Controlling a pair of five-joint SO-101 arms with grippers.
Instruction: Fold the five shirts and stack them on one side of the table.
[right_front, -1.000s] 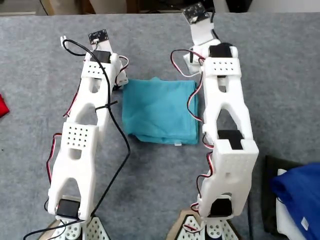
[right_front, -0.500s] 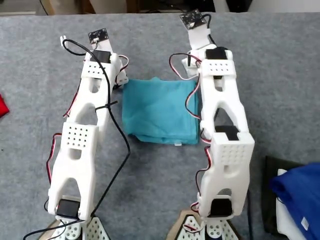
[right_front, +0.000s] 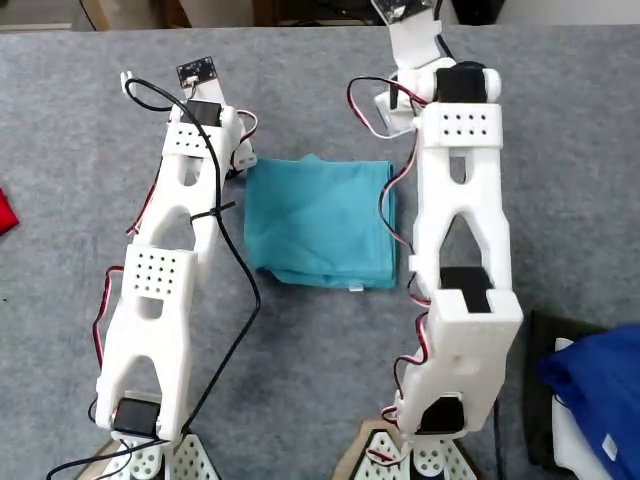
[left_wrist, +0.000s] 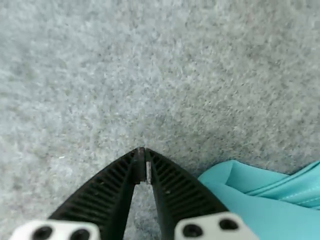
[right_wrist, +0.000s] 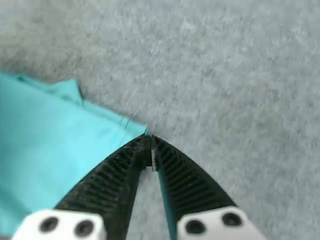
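between the two arms, on the grey table (right_front: 560, 180), a folded teal shirt (right_front: 318, 222) lies flat, its whole outline plain from the high view. the left wrist view adds the close detail: the left gripper (left_wrist: 141, 161) is pinched together with nothing in it, over bare felt just beside a shirt corner. the right gripper (right_wrist: 150, 152) is likewise closed and empty, tips raised well above the table. from above, a blue cloth (right_front: 600, 385) sits at the right edge and a red cloth (right_front: 4, 212) at the left. a black cable (right_front: 238, 262) trails over the left arm, and the right arm's wires cross the shirt's edge.
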